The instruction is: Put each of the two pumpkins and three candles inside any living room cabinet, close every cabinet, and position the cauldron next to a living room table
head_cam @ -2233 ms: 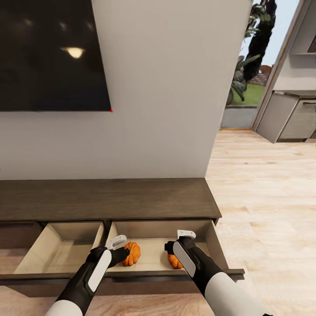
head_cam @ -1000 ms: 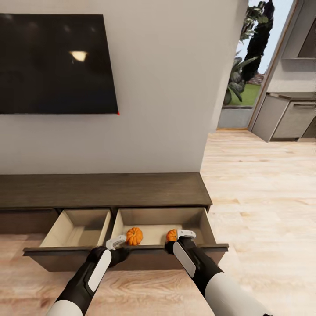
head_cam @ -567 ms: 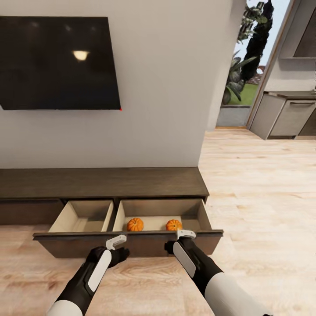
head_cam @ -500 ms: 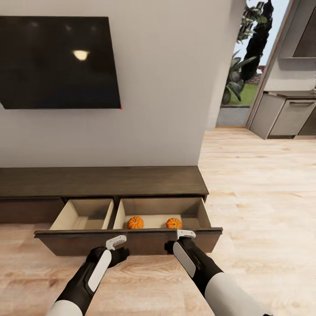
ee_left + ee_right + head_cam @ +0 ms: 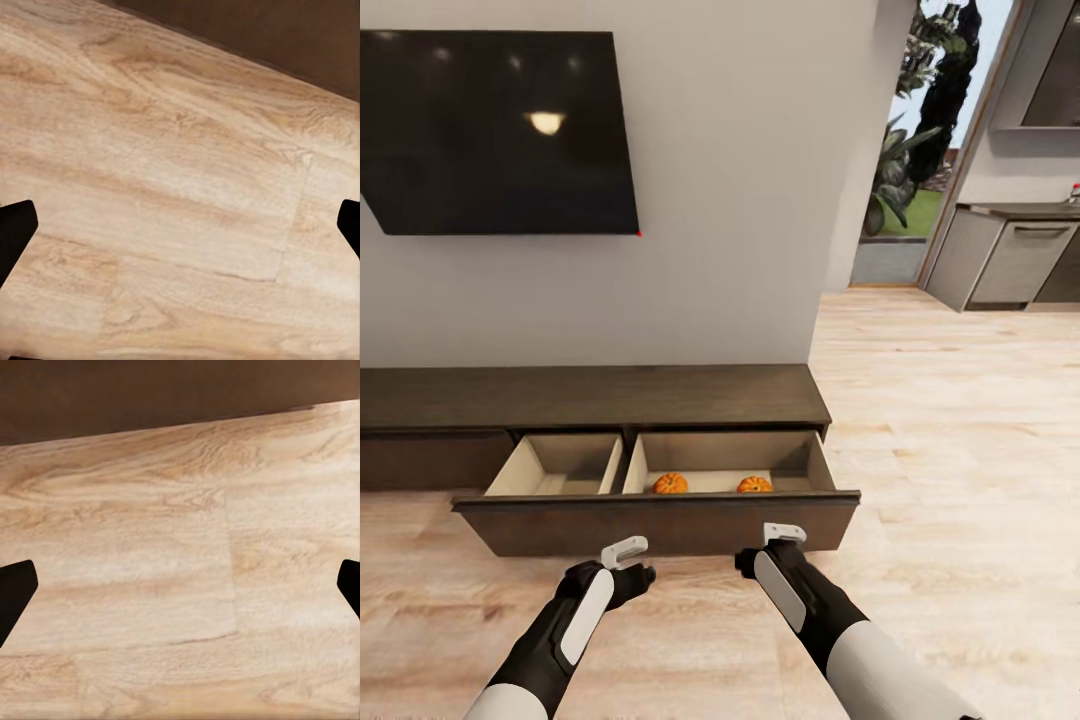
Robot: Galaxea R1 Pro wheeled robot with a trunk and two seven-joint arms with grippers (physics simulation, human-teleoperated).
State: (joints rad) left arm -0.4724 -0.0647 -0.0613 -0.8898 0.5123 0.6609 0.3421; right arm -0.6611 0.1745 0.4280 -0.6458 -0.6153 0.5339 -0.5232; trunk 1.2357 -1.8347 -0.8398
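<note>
The long low dark brown cabinet (image 5: pixel 590 397) stands against the wall with one wide drawer (image 5: pixel 660 522) pulled out. Two orange pumpkins (image 5: pixel 670 483) (image 5: pixel 754 485) lie side by side in the drawer's right pale compartment. My left gripper (image 5: pixel 632 565) and right gripper (image 5: pixel 765 548) hang over the wooden floor just in front of the drawer front, touching nothing. In the wrist views the left gripper (image 5: pixel 180 225) and right gripper (image 5: pixel 180 592) are open, dark fingertips (image 5: pixel 15 229) (image 5: pixel 15 589) wide apart over bare floorboards. The candles and the cauldron are out of view.
A black TV (image 5: pixel 500 130) hangs on the wall above the cabinet. To the right a passage leads to grey kitchen units (image 5: pixel 1010 260) and a glass door with plants (image 5: pixel 920 130) outside. Wooden floor (image 5: pixel 960 450) stretches to the right of the cabinet.
The view has pulled back from the cabinet. Both grippers, earlier inside the drawer beside the pumpkins, are now outside it over the floor. The pumpkins stay in the drawer.
</note>
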